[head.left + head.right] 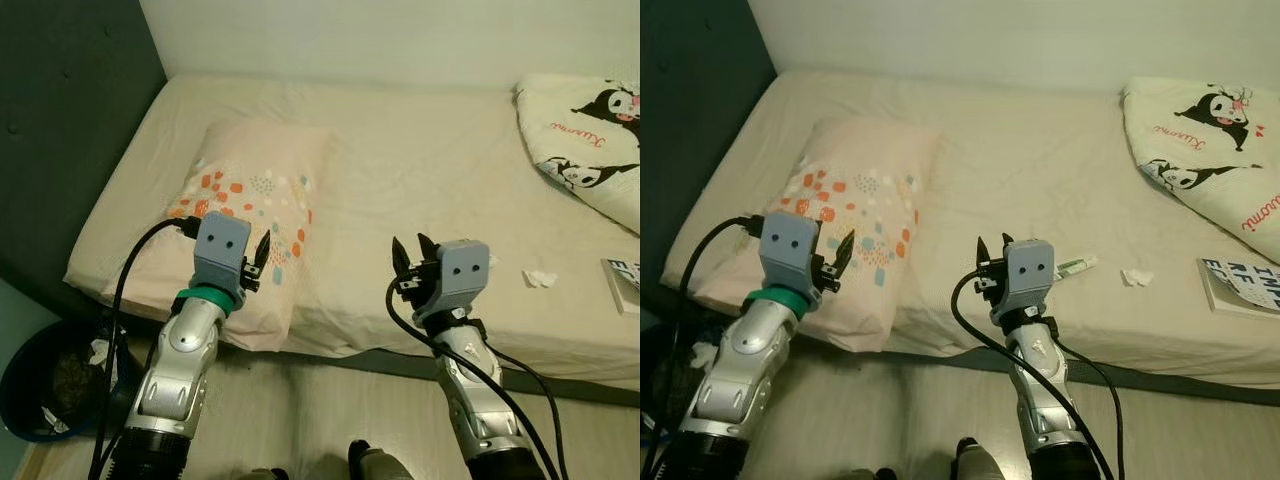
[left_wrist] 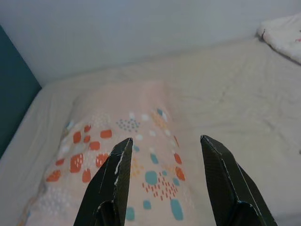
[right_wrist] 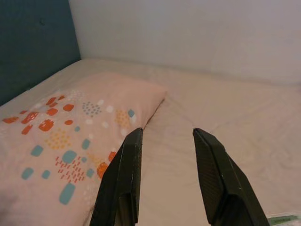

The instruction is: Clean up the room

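Arms: we are holding both silver arms raised at the bottom of the frame, in front of the bed (image 1: 420, 190).
Left gripper (image 1: 262, 252): we are keeping its fingers parted and empty, hovering over the near end of the pillow (image 1: 255, 200) at centre left.
Right gripper (image 1: 412, 252): also parted, gripping nothing, sitting over bare sheet at lower centre.
Clutter: we are seeing a crumpled tissue (image 1: 1136, 276) and a small tube (image 1: 1076, 265) lying on the sheet right of centre, a book (image 1: 1240, 285) at the right edge, and a cartoon-print duvet (image 1: 1210, 150) bunched at upper right.
Bin: a dark bin (image 1: 45, 380) with rubbish in it is standing at lower left, beside the bed.
Progress: we are judging the tidy-up barely begun; all the loose items are still waiting on the bed.
Hidden: the book and duvet are running off frame; the tube's label is too small to read.
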Motion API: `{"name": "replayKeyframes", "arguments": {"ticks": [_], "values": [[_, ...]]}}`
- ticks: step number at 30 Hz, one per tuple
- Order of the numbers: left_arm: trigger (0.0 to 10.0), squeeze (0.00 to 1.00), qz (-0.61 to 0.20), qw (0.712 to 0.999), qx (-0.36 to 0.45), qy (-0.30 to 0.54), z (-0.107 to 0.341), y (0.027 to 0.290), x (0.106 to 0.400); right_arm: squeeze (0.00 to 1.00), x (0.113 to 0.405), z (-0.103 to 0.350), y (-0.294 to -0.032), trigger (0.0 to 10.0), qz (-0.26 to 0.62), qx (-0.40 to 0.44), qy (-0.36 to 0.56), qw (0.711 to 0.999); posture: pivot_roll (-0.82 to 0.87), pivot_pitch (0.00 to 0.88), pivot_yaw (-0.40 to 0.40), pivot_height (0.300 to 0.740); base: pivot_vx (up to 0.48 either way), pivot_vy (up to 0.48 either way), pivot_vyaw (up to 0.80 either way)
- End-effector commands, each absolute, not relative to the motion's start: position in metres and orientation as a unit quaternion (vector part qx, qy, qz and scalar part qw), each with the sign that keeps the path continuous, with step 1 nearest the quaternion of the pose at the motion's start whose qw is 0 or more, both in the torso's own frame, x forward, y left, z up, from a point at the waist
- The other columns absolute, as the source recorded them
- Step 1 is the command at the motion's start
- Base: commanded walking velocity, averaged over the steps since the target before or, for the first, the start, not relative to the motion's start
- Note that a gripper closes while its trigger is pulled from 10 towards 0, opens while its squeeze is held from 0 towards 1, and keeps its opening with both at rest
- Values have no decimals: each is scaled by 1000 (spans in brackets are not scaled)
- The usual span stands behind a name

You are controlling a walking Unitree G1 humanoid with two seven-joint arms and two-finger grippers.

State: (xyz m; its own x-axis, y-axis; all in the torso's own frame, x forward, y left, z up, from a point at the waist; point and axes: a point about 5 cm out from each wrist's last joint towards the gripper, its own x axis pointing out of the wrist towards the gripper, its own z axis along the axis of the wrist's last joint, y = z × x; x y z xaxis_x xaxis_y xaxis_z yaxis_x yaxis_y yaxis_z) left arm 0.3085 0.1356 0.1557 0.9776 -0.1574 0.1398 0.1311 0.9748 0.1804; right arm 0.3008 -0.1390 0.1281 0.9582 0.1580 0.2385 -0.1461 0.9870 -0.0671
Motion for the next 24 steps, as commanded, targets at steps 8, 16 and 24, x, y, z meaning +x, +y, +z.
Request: {"name": "replayKeyframes", "arguments": {"ticks": [8,16,24], "values": [[10000,0,-67,991,95,-72,151,136,309,0,300,125,-145,10000,56,-38,-115,991,-87,86,58,740,480,0,498],[10000,0,-61,991,94,-73,151,136,309,0,299,124,-142,10000,72,-32,-112,991,-88,89,57,740,461,0,271],[10000,0,-57,991,94,-73,151,137,309,0,299,124,-141,10000,77,-28,-112,990,-87,93,56,740,395,0,0]]}}
